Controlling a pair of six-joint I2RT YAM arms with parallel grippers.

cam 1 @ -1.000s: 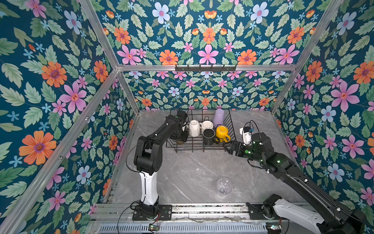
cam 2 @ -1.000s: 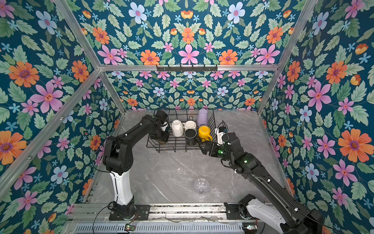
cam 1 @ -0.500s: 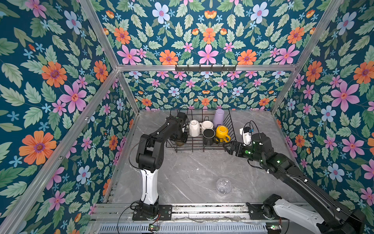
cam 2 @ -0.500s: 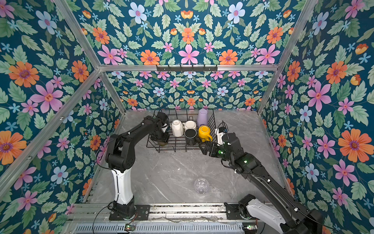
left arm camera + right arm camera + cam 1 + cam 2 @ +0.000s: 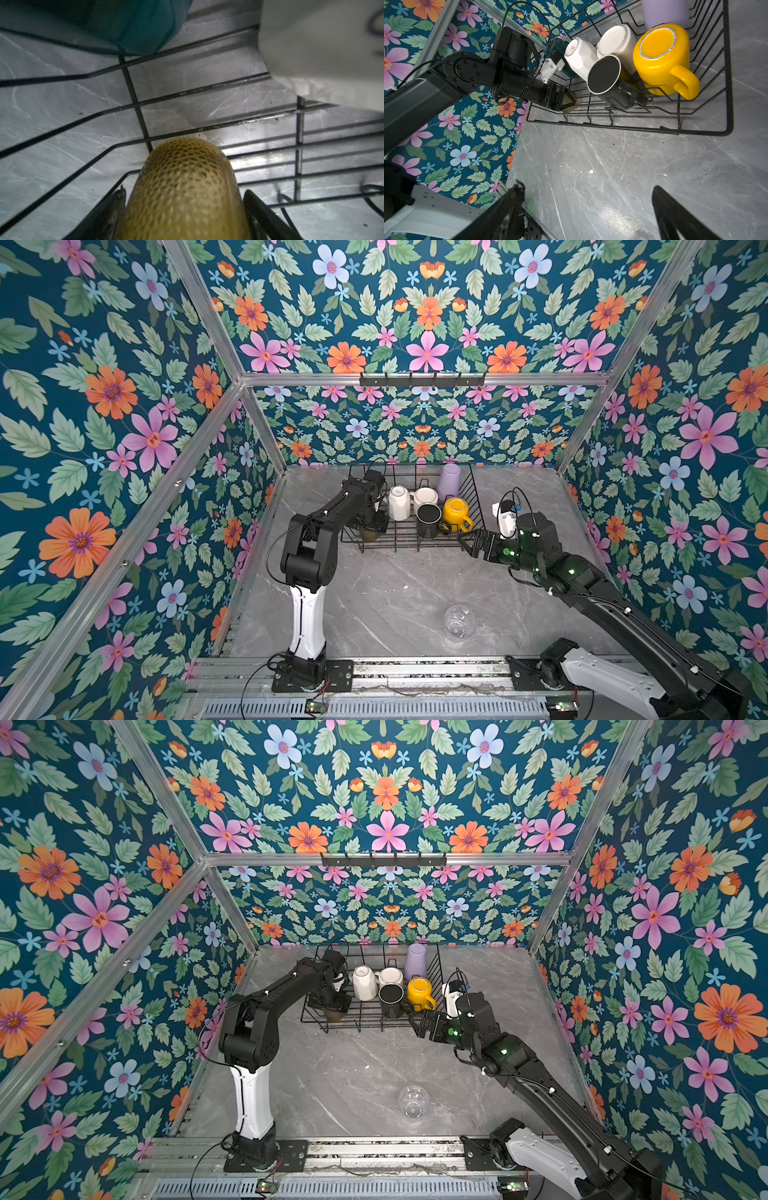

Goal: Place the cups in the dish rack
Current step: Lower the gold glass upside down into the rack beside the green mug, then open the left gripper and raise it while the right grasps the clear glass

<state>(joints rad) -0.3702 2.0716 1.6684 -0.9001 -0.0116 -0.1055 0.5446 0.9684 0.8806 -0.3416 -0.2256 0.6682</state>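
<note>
My left gripper (image 5: 566, 100) reaches into the near left corner of the rectangular black wire dish rack (image 5: 474, 493), jaws set wide on either side of the dimpled amber glass (image 5: 185, 187), which sits low against the rack's wires; I cannot tell whether my fingers press on it or stand just clear. Base up inside the rack are the tall white mug (image 5: 398, 502), the round cream mug (image 5: 424, 497) beside it, the glossy black mug (image 5: 429, 519) tilted toward the front, and the squat yellow mug (image 5: 455, 514) with its handle toward the front. The tapered lilac tumbler (image 5: 449, 482) stands in the far right corner, and the dark green mug (image 5: 135, 25) sits at the far left, mostly hidden behind my left wrist. My right gripper (image 5: 587, 185) hovers just beside the rack's near right corner, jaws wide apart, holding nothing. The rounded clear glass (image 5: 459, 620) rests on the grey marble tabletop (image 5: 386, 585), outside the rack and well apart from it, nearer my right arm's base.
</note>
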